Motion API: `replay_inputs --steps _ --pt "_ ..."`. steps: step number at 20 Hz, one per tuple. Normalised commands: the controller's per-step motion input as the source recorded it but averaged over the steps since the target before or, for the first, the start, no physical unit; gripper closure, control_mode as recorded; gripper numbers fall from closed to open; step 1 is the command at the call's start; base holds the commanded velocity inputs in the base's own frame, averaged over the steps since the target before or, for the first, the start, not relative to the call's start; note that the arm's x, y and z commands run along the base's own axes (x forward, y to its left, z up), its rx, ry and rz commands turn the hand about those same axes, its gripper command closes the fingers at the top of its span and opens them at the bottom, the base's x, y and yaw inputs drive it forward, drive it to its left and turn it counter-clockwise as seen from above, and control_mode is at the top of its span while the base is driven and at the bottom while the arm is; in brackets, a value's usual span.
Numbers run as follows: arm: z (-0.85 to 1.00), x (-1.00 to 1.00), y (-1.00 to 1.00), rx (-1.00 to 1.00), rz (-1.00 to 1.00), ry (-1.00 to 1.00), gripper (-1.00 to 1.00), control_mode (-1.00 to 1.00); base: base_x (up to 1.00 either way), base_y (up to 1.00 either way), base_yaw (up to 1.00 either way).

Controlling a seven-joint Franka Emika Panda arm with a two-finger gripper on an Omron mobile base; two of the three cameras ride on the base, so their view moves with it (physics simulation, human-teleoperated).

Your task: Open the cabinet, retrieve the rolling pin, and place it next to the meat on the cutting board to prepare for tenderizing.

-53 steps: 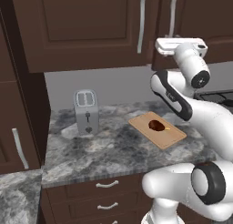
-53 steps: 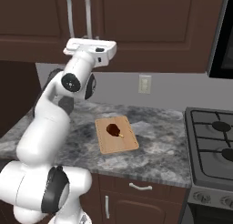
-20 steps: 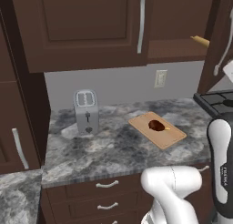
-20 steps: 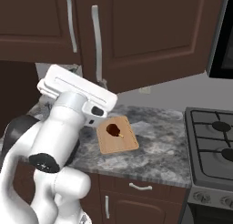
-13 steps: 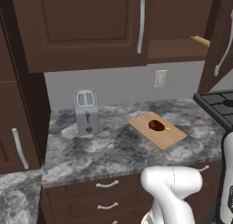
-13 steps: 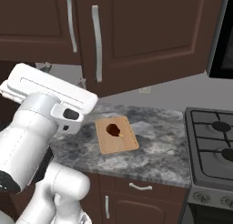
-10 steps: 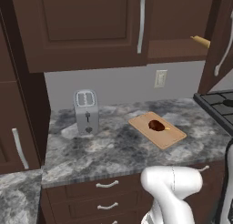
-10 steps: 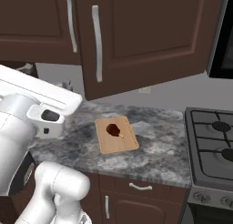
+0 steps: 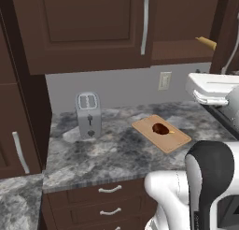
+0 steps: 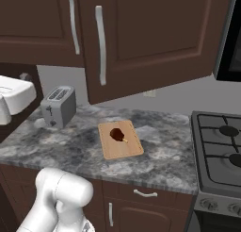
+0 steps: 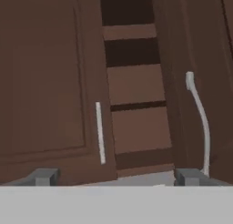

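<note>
Swung clear of the counter since the earlier frames, the arm has left the cabinet (image 10: 155, 42) door hanging wide open, where it was shut before. That suggests the opening step is done and fetching comes next.

Nearest, the gripper (image 11: 116, 176) shows its two tips spread as wide as they go, with nothing between them. On the countertop (image 9: 112, 149), the cutting board (image 9: 161, 133) lies flat with the meat (image 9: 160, 128) on it, and a toaster (image 9: 88, 114) stands well to its left.

Farther off and higher, the rolling pin (image 9: 206, 42) lies on the cabinet shelf, one tan end poking out past the open door in the left base view.

No brand, label or writing can be read anywhere.
</note>
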Motion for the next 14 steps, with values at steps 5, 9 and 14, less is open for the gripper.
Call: replay_inputs --steps 5,9,14 --pt "-0.11 0.91 0.54 -0.19 -0.22 0.24 -1.0 -1.0 0.0 0.0 0.0" --pt "-0.28 0.54 0.16 -0.14 -0.2 0.19 -1.0 -1.0 0.0 0.0 0.0" --pt "-0.34 0.7 -0.01 -0.08 -0.2 0.18 -1.0 -1.0 0.0 0.0 0.0"
